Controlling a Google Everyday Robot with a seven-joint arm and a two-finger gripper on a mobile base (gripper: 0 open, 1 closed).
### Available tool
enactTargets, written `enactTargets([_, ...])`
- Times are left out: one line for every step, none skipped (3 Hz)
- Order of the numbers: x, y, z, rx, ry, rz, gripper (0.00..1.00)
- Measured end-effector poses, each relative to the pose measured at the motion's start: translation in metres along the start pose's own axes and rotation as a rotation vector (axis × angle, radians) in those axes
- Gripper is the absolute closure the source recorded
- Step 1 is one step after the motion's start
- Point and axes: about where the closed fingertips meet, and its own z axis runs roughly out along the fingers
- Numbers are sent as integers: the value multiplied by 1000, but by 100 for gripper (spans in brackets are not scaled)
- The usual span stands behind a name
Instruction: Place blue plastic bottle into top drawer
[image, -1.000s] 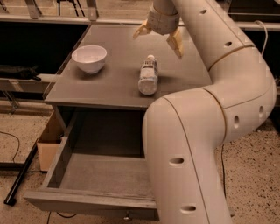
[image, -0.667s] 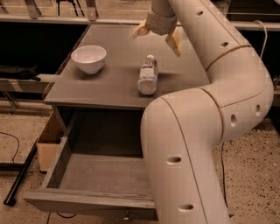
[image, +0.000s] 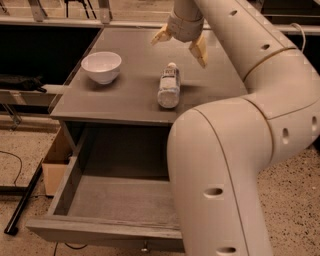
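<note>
The blue plastic bottle (image: 169, 85) lies on its side on the grey tabletop (image: 130, 95), cap pointing away from me. My gripper (image: 181, 44) hangs above the tabletop just behind the bottle, its two tan fingers (image: 199, 50) spread wide apart and holding nothing. The top drawer (image: 117, 202) is pulled out below the tabletop; its inside is bare. A small knob (image: 145, 247) shows on its front panel.
A white round bowl (image: 101, 66) stands on the left of the tabletop. My bulky white arm (image: 225, 165) fills the right of the view and covers the drawer's right side. A cardboard box (image: 56, 164) sits on the floor at the left.
The gripper has shifted slightly; the bottle, bowl and drawer have not moved.
</note>
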Motion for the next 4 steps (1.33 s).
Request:
enactTargets([-19, 0, -4, 38, -7, 68, 0])
enactTargets([-34, 6, 13, 8, -39, 70, 0])
enactTargets([-33, 0, 15, 8, -39, 57, 0])
enactTargets([-49, 11, 37, -47, -71, -15, 0])
